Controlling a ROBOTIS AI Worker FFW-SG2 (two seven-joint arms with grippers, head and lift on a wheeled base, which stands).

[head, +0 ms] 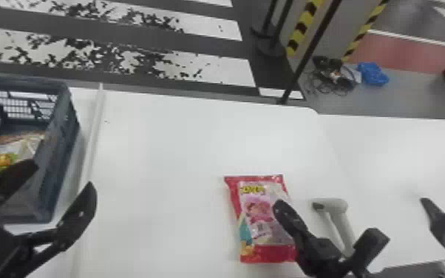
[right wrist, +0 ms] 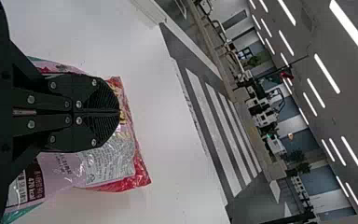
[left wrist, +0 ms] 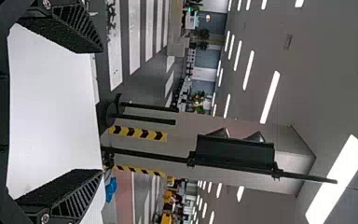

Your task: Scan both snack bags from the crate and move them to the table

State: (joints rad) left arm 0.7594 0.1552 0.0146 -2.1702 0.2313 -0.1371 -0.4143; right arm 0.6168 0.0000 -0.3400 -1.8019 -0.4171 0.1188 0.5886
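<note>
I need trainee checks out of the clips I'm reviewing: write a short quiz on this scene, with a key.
1. True or false: the left gripper is open.
2. Multiple choice: on which of the robot's sides of the red snack bag does the white scanner lie? A) left B) right C) far side
3. Fill in: the other snack bag lies inside the ____.

Key: 1 true; 2 B; 3 crate.

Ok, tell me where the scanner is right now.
In the head view, the scanner lies on the white table, right of centre, just right of the red snack bag.
</note>
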